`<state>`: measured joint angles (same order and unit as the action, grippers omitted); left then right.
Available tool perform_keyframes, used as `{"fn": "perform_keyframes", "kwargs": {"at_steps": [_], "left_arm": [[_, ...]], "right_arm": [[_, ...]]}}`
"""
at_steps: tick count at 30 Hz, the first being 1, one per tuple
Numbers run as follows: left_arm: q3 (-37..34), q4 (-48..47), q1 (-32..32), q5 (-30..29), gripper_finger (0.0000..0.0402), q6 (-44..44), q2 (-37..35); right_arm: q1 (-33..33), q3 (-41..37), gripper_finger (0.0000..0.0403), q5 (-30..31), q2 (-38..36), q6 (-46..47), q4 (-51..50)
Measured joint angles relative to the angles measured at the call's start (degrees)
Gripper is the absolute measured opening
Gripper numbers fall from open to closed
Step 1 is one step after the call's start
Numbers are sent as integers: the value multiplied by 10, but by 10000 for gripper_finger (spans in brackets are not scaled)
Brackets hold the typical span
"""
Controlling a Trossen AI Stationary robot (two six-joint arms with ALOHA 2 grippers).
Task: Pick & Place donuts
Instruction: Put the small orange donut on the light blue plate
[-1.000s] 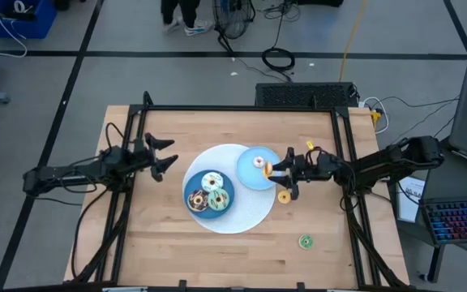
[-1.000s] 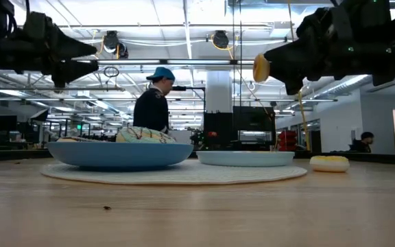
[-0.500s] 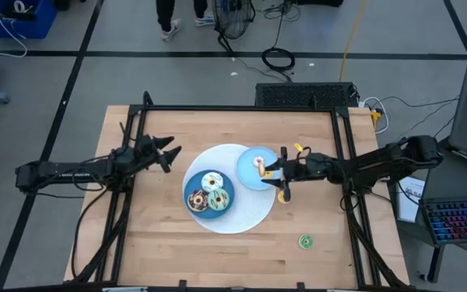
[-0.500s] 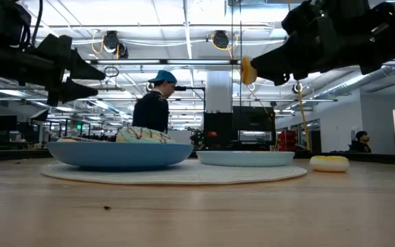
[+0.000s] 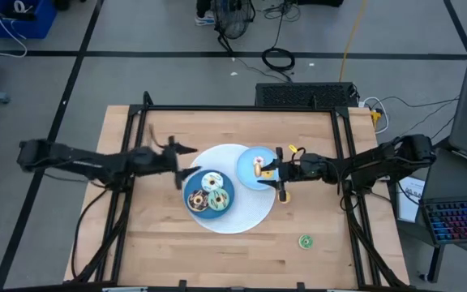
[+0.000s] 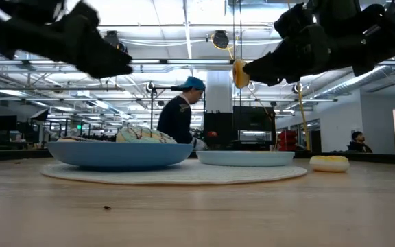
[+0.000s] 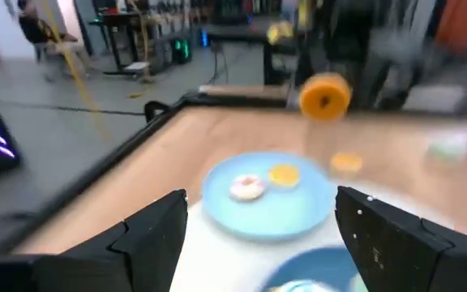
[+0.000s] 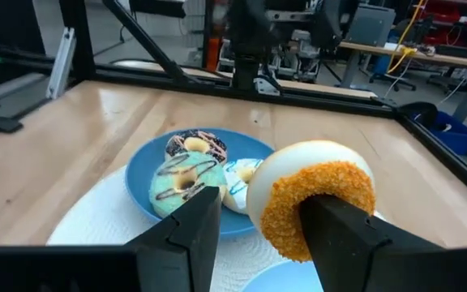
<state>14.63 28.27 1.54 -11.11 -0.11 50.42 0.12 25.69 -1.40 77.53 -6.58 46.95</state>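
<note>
My right gripper (image 5: pixel 271 170) is shut on a tiny orange donut (image 8: pixel 313 203), held above the small blue plate (image 5: pixel 250 180). The gripper also shows in the low view (image 6: pixel 247 70). That plate carries a pink donut (image 7: pixel 246 188) and a yellow-orange one (image 7: pixel 284 173). The large blue plate (image 5: pixel 217 209) carries the white, brown and green donuts (image 5: pixel 205 191). A yellow donut (image 5: pixel 284 196) and a tiny green one (image 5: pixel 305 241) lie on the table. My left gripper (image 5: pixel 182 164) is open and empty just left of the large plate. My right gripper pinches the tiny orange donut between its two fingers (image 8: pixel 355 239), with the hold on the ring's lower part (image 8: pixel 298 219). The fingers come from the table's right side, about level. The donut stands on edge, lifted clear above the small plate (image 6: pixel 239 73).
Both plates sit on a round white mat (image 5: pixel 242 217) in the middle of the wooden table (image 5: pixel 160 243). A black frame (image 5: pixel 242 109) runs round the table. A person (image 6: pixel 180 120) stands in the room behind.
My left gripper has moved toward the table's right edge, up to the large plate. My right gripper has moved a little toward the table's left edge with the orange donut, over the small plate.
</note>
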Motion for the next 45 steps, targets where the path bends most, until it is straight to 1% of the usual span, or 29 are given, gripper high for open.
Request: {"fn": "perform_keyframes", "kwargs": {"at_steps": [1, 3, 5, 6, 8, 11, 15, 18, 24, 30, 35, 38, 41, 45], "left_arm": [[27, -13, -9, -11, 310, 42, 35], [81, -22, -26, -12, 310, 133, 106], [132, -32, -39, -11, 310, 196, 171], [156, -33, -44, -7, 310, 213, 202], [201, -33, -49, 11, 310, 226, 257], [265, -28, -48, 70, 310, 213, 322], [345, -11, -48, 155, 310, 191, 399], [398, -11, -47, 196, 310, 190, 443], [466, -33, -37, 267, 310, 170, 491], [483, -33, -27, 337, 310, 121, 506], [485, -31, -27, 343, 310, 105, 506], [485, -30, -27, 335, 305, 104, 506], [485, -25, -27, 324, 284, 103, 513], [485, -8, -27, 321, 238, 103, 528]], "right_arm": [[0, 0, 155, -2, 0, 6, 2], [0, 0, 155, -8, 0, 14, 8], [0, 0, 155, -44, 0, 31, 11], [0, 0, 155, -70, 0, 43, 17], [0, 0, 155, -128, 0, 65, 41], [1, 0, 155, -195, 0, 99, 66], [7, 0, 155, -229, 0, 111, 80], [14, 0, 155, -245, 0, 118, 85], [31, 0, 155, -244, 0, 119, 92], [34, 0, 155, -244, 0, 118, 94], [34, 0, 155, -243, 0, 114, 94], [34, 0, 155, -243, 0, 113, 99], [34, 0, 155, -243, 0, 113, 98], [34, 0, 155, -242, 0, 114, 98]]}}
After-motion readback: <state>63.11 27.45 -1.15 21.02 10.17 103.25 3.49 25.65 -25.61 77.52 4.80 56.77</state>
